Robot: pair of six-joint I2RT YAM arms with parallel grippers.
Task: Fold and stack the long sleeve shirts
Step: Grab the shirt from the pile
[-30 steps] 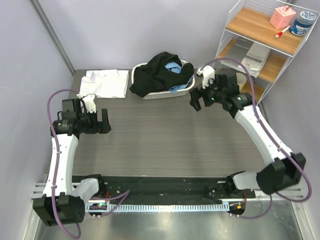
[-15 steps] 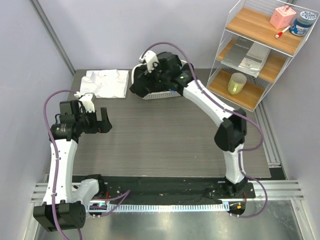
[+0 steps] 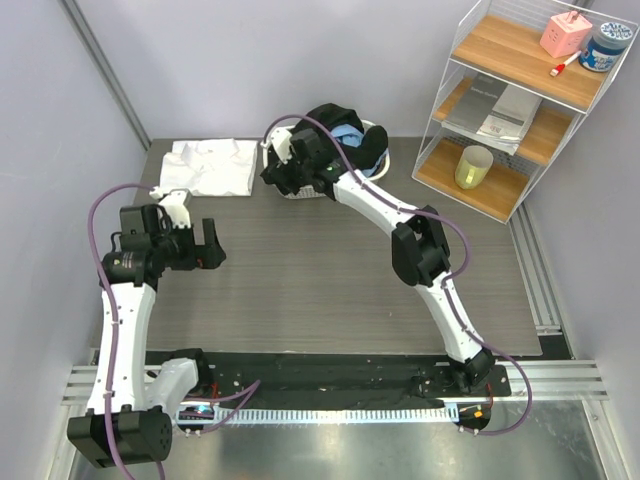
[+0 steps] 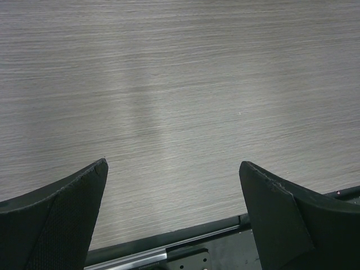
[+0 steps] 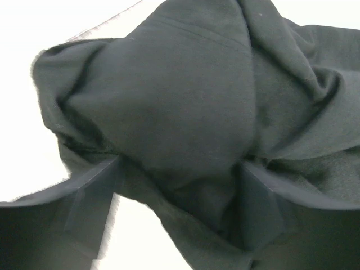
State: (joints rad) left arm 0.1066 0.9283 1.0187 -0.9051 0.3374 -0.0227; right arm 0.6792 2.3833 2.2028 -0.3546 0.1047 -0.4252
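**Barely begun: one shirt folded, none stacked**

Nearest the arm bases, the table point(image 4: 180, 84) shows bare wood grain with no folded shirt and no stack on it. At about 9 o'clock in the overhead view, the left gripper point(image 4: 173, 216) hangs above that bare surface. Its fingers are spread wide and hold nothing.

Farther back, at about 12 o'clock, the right arm reaches into the white basket point(image 3: 376, 168). The right gripper point(image 5: 175, 208) is pushed down into the black shirt point(image 5: 169, 101). One finger sits on each side of a rounded bulge of cloth, and the jaws are apart rather than pinched shut. The black shirt lies bunched in the basket, with some of it draped over the rim. A light blue shirt point(image 3: 348, 134) shows beside it, also inside the basket.

At about 11 o'clock, left of the basket, a white shirt point(image 3: 213, 166) lies on the table. It looks slightly wrinkled but folded into a rough rectangle, though its edges are too small to judge closely.

Judged from this, the step in hand is taking hold of the black shirt to lift it out. Nearly everything is left to do. Each shirt still in the basket needs to be pulled out, spread, folded and stacked.
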